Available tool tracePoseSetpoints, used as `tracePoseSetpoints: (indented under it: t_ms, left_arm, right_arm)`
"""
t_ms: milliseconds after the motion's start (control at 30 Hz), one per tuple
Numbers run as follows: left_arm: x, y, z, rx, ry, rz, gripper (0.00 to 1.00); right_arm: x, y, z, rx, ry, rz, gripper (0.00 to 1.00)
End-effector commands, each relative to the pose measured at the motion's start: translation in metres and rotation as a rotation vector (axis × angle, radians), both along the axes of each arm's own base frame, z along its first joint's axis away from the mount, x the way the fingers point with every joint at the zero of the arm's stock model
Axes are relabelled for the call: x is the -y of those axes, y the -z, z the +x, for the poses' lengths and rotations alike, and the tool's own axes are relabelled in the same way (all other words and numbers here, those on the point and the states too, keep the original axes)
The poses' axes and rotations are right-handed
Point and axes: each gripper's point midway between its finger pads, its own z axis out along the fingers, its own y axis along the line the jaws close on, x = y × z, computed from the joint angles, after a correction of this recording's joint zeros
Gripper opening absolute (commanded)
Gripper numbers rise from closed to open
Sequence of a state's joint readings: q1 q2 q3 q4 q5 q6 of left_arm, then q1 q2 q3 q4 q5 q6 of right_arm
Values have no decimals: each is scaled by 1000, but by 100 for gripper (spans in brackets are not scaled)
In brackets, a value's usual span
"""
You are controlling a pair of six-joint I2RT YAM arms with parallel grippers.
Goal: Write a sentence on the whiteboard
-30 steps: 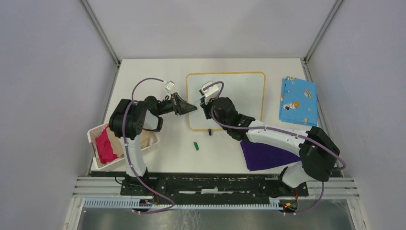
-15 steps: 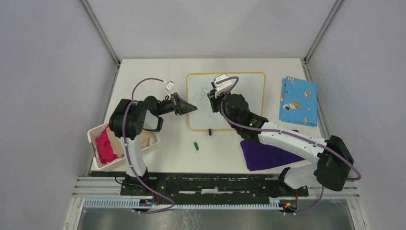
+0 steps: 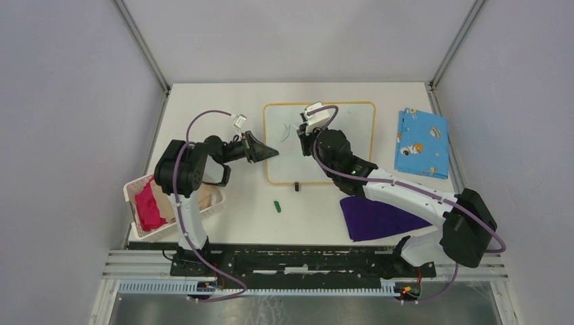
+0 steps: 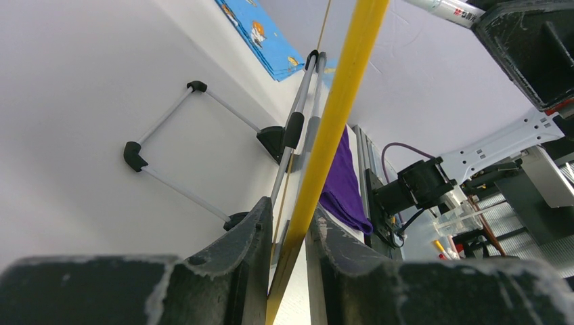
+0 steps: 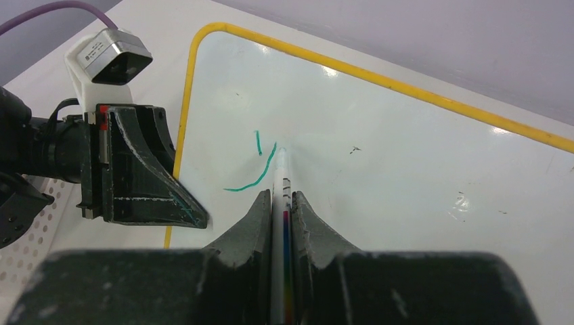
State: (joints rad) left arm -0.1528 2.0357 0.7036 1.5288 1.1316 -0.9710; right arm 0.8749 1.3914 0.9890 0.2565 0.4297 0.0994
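The whiteboard, glossy white with a yellow rim, stands at the table's middle back. My left gripper is shut on its left rim, one finger on each side. My right gripper is over the board's upper left and shut on a white marker with its tip on the board. Of the sentence, only two short green strokes show, like a "y", just left of the tip. They also show in the top view.
A green marker cap and a small black piece lie in front of the board. A purple cloth lies under my right arm. A blue patterned cloth is at the right. A white basket of cloths stands at the left.
My right gripper has moved with the marker from the board's left edge up and to the right. The green strokes have come into view. My left gripper has not moved.
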Motion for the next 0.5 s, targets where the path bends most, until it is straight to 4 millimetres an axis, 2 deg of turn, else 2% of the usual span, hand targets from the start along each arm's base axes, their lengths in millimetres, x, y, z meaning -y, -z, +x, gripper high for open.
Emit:
tracePoseSetpoints:
  t_ms: [0,467]
  left_arm:
    - [2,-31,-2,209,13,-38,30]
    - [2,-32,-3,212,14,-39,29]
  right_arm:
    - [-7,-27,8,52,5,47,0]
    - [-7,-8,15,18,25,5,0]
